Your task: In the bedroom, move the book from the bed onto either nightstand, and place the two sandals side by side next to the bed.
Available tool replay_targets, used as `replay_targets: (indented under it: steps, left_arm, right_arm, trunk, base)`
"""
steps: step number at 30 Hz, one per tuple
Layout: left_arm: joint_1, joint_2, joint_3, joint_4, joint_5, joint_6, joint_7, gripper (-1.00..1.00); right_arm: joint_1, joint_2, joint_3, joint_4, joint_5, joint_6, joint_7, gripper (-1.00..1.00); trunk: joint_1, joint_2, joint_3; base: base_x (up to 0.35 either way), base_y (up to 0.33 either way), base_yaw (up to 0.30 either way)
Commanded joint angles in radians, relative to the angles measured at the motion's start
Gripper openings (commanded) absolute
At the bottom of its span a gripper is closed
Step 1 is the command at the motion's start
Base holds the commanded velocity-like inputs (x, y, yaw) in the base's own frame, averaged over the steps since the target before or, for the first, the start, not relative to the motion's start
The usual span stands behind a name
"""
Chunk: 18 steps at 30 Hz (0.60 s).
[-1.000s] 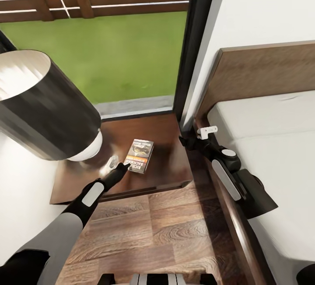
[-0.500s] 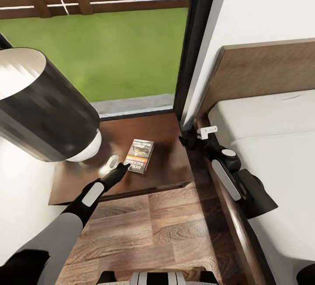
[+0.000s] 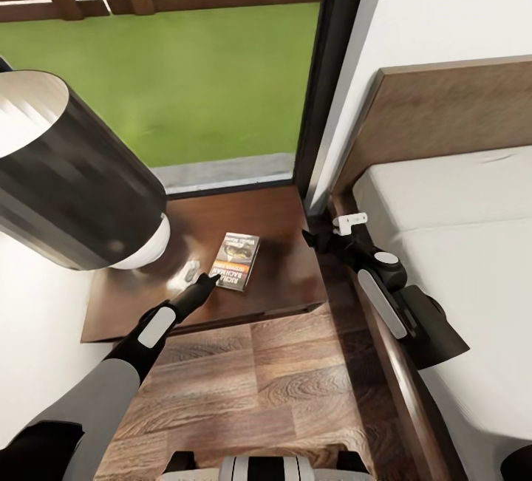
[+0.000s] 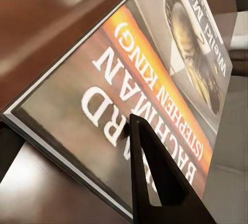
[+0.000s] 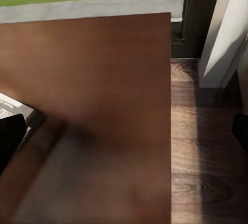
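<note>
Paperback book (image 3: 236,262) lying flat on the glossy dark-brown nightstand (image 3: 281,281), near its middle, cover up: dark grey-black ground, an orange band, white block lettering and a picture toward the window side. From the left wrist I read the thin white page edge and the cover (image 4: 150,84) at close range, with one dark tapered finger (image 4: 152,182) over it. My left gripper (image 3: 207,283) points its tip at the book's near corner; I cannot tell whether its jaws are apart or together. My right gripper (image 3: 316,239) hangs between the nightstand and the bed (image 3: 458,259), its jaw state also unclear to me. Lamp with a dark cylindrical shade (image 3: 66,185) stands at the nightstand's left. Floor (image 3: 281,392) is brown wood plank; mattress is plain off-white, headboard matte brown wood.
</note>
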Motion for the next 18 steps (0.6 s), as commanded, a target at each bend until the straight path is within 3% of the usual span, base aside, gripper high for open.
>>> replay_targets:
  steps: [1, 13, 14, 18]
  left_arm:
    - [0.0, 0.001, -0.005, 0.003, -0.009, 0.001, 0.014, -1.0]
    - [0.0, 0.003, -0.005, 0.004, -0.003, -0.001, 0.013, -1.0]
    - [0.0, 0.003, -0.005, 0.004, -0.003, -0.001, 0.011, 1.0]
    - [0.001, 0.003, -0.005, 0.005, -0.003, 0.0, 0.009, 1.0]
  right_arm:
    - [-0.001, -0.001, 0.002, -0.001, -0.006, 0.004, -0.004, 1.0]
    - [-0.001, -0.001, 0.002, -0.001, -0.005, 0.003, -0.004, 1.0]
    - [-0.001, -0.001, 0.002, -0.001, -0.006, 0.003, -0.004, 1.0]
    - [-0.001, -0.001, 0.002, -0.001, -0.006, 0.003, -0.004, 1.0]
  trunk:
    - [0.0, 0.0, -0.002]
    - [0.0, 0.0, -0.009]
    - [0.0, 0.0, -0.009]
    - [0.0, 0.0, -0.009]
  base:
    - [0.0, 0.0, 0.0]
    - [0.0, 0.0, 0.0]
    - [0.0, 0.0, 0.0]
    - [0.0, 0.0, 0.0]
